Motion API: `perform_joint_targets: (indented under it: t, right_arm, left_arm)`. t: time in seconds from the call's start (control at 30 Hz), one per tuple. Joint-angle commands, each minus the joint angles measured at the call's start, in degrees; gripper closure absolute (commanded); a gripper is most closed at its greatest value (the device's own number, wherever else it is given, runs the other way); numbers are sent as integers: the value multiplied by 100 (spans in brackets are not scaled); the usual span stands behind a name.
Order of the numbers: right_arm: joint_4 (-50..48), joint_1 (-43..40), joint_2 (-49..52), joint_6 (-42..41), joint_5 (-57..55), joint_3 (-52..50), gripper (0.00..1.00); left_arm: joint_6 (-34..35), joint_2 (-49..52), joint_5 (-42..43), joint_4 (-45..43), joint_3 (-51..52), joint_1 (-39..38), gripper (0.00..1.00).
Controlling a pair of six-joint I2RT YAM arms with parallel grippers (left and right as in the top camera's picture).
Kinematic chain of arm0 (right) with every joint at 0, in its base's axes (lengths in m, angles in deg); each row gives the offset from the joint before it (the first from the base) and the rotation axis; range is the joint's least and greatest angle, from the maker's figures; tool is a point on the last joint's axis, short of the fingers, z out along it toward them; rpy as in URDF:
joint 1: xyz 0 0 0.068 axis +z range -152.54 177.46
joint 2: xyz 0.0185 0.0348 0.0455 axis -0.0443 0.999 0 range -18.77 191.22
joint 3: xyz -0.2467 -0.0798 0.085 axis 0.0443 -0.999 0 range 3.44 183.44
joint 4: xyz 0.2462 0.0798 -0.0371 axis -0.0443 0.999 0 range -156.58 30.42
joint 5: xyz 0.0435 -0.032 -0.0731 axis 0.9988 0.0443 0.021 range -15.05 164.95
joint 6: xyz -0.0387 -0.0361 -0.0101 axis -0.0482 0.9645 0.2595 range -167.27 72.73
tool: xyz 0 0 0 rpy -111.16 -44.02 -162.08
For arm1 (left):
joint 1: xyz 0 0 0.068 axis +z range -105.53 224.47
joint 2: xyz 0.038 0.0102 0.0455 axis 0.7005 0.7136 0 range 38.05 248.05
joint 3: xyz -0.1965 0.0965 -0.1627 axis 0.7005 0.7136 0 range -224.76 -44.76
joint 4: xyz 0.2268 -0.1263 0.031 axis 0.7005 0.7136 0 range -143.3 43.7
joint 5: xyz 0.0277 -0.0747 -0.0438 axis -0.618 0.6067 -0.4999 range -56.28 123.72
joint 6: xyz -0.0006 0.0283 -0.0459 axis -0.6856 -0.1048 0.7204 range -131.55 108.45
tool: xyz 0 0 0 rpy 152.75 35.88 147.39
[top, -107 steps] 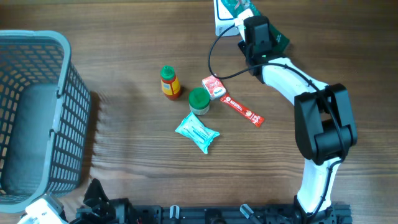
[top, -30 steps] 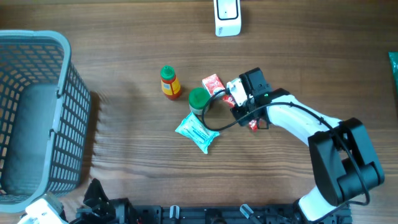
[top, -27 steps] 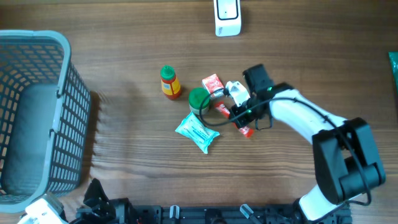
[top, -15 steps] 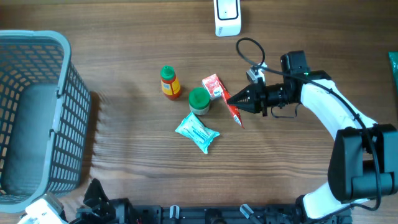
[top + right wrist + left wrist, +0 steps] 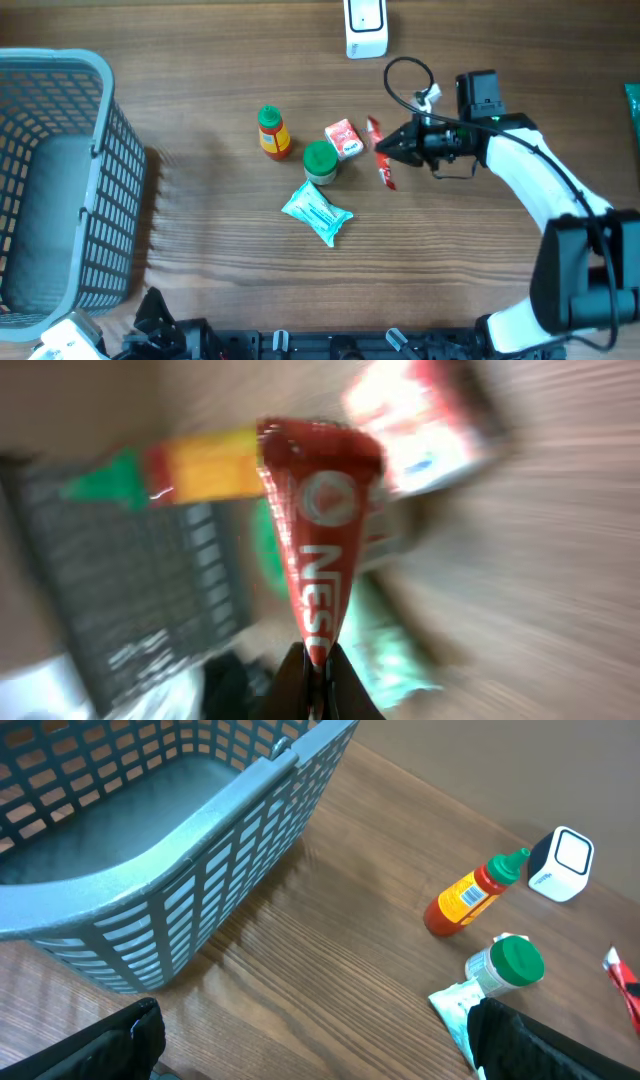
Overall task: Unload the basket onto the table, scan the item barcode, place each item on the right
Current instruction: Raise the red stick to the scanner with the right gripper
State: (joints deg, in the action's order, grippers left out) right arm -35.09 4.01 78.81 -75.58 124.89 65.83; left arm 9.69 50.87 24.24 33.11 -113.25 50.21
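**Pinching a red sachet beside the tabletop clutter**

The right tool is clenching the red sachet at mid-length, just right of a small red box and a green-lidded jar. A sauce bottle and a teal packet are lying near them. The white scanner is sitting well apart at the far edge. The left tool is hanging spread wide near the blue basket.

— What sits on the wooden table?
— A blue-grey basket at the left. Around the middle, an orange sauce bottle, a green-lidded jar just right of it, a red-and-white carton just beside the jar's far side, and a teal pouch nearer.
— And farther out?
— A white scanner at the far edge and something green at the right edge.
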Motion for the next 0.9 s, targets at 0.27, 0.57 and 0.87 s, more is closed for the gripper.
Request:
perform_joint_targets:
  t: [0.27,0.57,0.87]
  right_arm:
    - [-2216,-13,-769,-772,-5038,310,95]
    - [-2975,584,3012,-667,-5386,4393,96]
    - [-4218,984,4269,-610,-6065,5069,95]
  left_arm:
    - [-111,-46,46,-20,-20,39,0]
    - [-111,-46,46,-20,-20,39,0]
    - [-111,-46,46,-20,-20,39,0]
